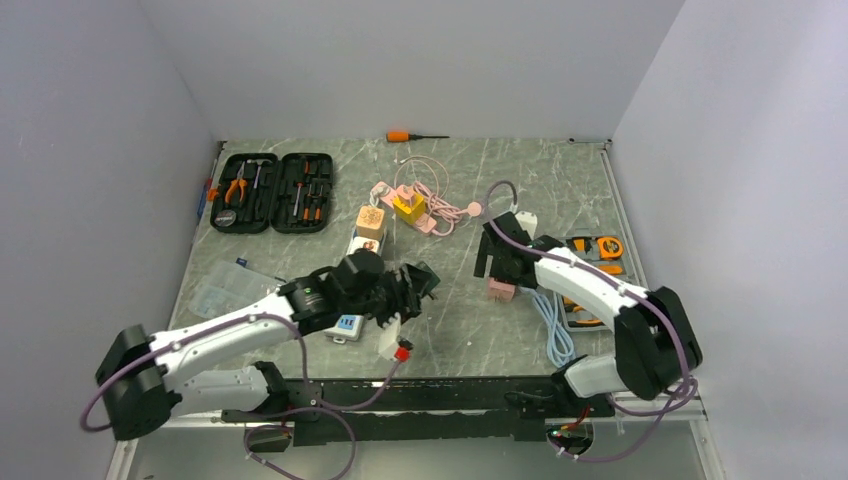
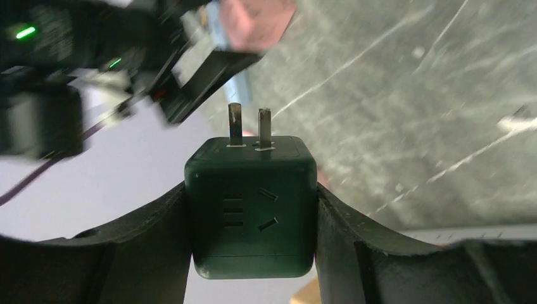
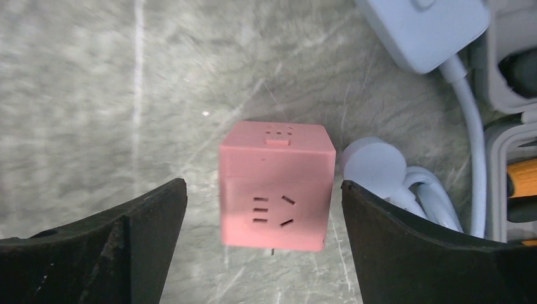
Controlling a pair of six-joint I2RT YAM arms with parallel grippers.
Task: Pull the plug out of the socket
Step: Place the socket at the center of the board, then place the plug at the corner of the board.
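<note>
While hovering low over the table (image 1: 470, 330), straddled the pink socket cube (image 3: 277, 187) with the right gripper (image 3: 264, 185), jaws spread wide and touching neither side. Pinched the dark green plug (image 2: 251, 209) by its flanks in the left gripper (image 2: 252, 190), well left of the socket cube, both bare prongs (image 2: 235, 123) showing and clear of any slot. Shared the table with a pale coiled cable (image 1: 555, 340) just right of the cube, a white power strip (image 3: 424, 25) near it, and an open tool case (image 1: 272, 192) far to the cube's left rear.
</note>
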